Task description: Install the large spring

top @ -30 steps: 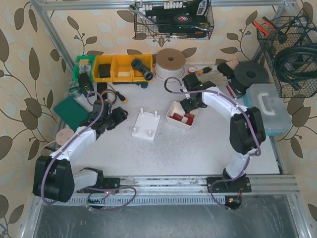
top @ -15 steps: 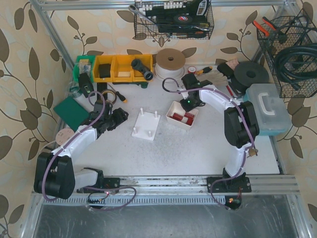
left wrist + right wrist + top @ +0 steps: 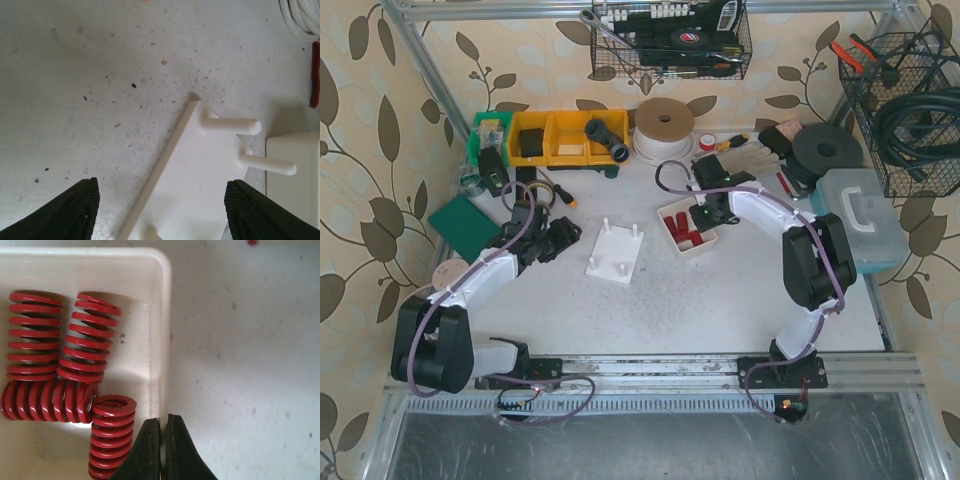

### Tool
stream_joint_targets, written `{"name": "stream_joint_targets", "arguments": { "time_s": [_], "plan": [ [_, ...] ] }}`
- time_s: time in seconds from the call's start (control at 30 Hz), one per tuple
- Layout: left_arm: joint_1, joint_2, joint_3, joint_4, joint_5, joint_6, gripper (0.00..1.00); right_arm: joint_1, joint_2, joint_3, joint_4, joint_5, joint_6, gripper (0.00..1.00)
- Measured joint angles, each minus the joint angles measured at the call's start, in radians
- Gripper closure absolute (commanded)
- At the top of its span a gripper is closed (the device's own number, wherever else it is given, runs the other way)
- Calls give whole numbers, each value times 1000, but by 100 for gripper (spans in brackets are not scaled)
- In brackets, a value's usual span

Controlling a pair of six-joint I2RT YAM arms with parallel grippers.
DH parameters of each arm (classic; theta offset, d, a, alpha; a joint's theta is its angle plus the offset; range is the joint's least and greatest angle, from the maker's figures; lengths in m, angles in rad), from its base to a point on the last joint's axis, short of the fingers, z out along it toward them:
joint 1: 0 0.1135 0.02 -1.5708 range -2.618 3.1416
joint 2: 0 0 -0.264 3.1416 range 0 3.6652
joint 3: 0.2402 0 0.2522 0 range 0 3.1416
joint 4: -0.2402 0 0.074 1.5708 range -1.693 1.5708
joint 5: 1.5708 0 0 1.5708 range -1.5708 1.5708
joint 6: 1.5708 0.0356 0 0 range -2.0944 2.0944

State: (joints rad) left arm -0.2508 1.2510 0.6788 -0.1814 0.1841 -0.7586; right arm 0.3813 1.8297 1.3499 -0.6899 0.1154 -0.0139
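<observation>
Red springs [image 3: 87, 342], four, lying in white tray [image 3: 100, 270]: two side by side at 10 o'clock of the right wrist view, one crosswise beneath them at 8 o'clock, one tipped on end at 7 o'clock, just beside the tray's right wall. None on a peg yet. Right gripper [image 3: 161, 424] closed down almost fully, pinching that right wall between its black fingers, with only a thin sliver of gap; no spring in its hold. Seen from above, tray at 2 o'clock from white peg plate [image 3: 615, 255], near it but apart, right gripper at the tray's 1 o'clock corner. Left gripper [image 3: 160, 189] spread wide, holding nothing, hovering over bare table [image 3: 75, 75] and the plate's left edge, one finger at 7 o'clock and the other at 5 o'clock of its own view. Two pegs [image 3: 232, 126] standing up from the plate at 3 o'clock there, both bare; a corner of the tray past them at 4 o'clock. From above, left gripper at 9 o'clock of the plate, just beside it
</observation>
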Motion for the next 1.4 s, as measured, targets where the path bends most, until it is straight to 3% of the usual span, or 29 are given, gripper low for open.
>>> {"name": "stream_joint_targets", "arguments": {
  "time_s": [0.27,0.57,0.6,0.7,0.73,0.77,0.97,1.2,1.4],
  "plan": [
    [1,118,73,-11,126,24,34,2,-165,-157,-34,76,188,100],
    [-13,89,72,-82,190,0,34,6,-243,-291,16,103,401,100],
    [-19,72,69,-90,190,-2,34,6,-244,-292,17,102,411,88],
    [-40,38,68,-111,186,-4,34,6,-243,-294,21,98,432,19],
    [-48,31,68,-119,183,-4,34,5,-243,-297,20,95,437,6],
    [-56,28,68,-130,183,-5,36,5,-242,-300,18,91,440,1],
    [-98,41,86,-261,145,2,47,5,-264,-303,-2,66,444,0],
    [-104,120,161,-379,84,41,52,5,-435,-290,-65,60,436,0],
    [-116,216,275,-434,44,98,53,5,-488,-256,-111,61,421,0]
  ]
}}
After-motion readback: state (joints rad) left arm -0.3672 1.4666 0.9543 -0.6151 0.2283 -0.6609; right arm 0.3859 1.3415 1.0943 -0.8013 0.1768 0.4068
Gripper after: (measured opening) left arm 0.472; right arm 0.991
